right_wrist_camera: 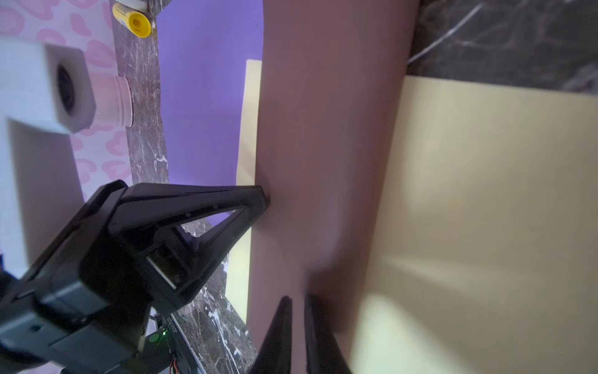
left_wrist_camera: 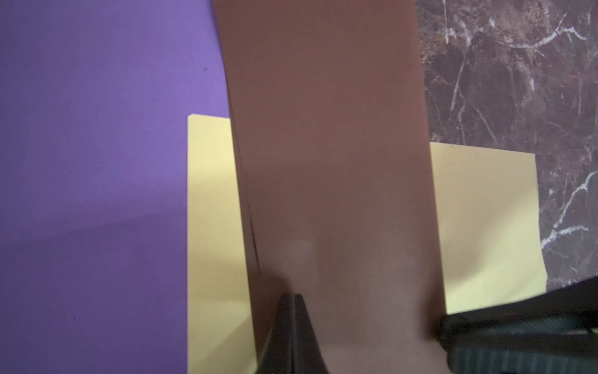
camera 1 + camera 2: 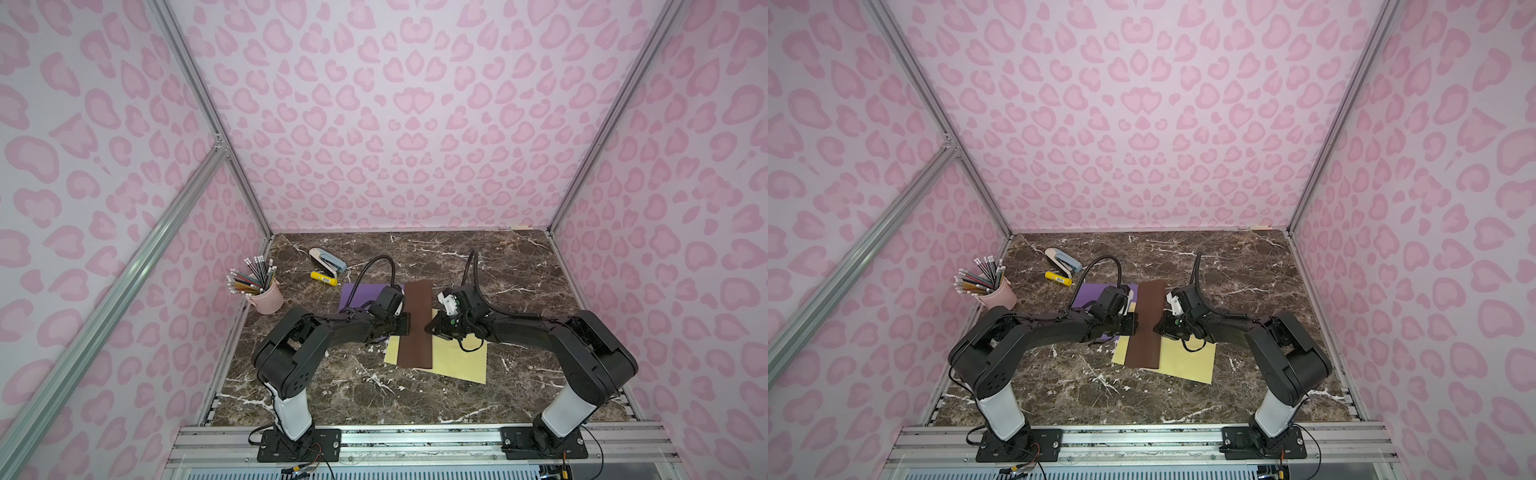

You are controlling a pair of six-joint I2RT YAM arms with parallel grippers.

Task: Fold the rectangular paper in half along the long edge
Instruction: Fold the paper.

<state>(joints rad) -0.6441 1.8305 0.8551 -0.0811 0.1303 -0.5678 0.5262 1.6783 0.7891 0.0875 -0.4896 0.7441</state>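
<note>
The brown rectangular paper (image 3: 417, 328) (image 3: 1147, 328) lies as a long narrow strip, doubled over, running front to back on the table. Two layers show along one long edge in the left wrist view (image 2: 323, 162). My left gripper (image 3: 405, 326) (image 2: 294, 296) is shut, its tip resting on the strip near its left edge. Opposite it, my right gripper (image 3: 428, 328) (image 1: 297, 298) touches the strip near its right edge (image 1: 323, 129). Its fingers are almost together, with only a thin slit and nothing clearly between them.
A yellow sheet (image 3: 457, 361) lies under the strip's near half and a purple sheet (image 3: 359, 295) under its far left. A pink pencil cup (image 3: 268, 297), a stapler (image 3: 328, 259) and a yellow glue stick (image 3: 323, 278) stand at the back left.
</note>
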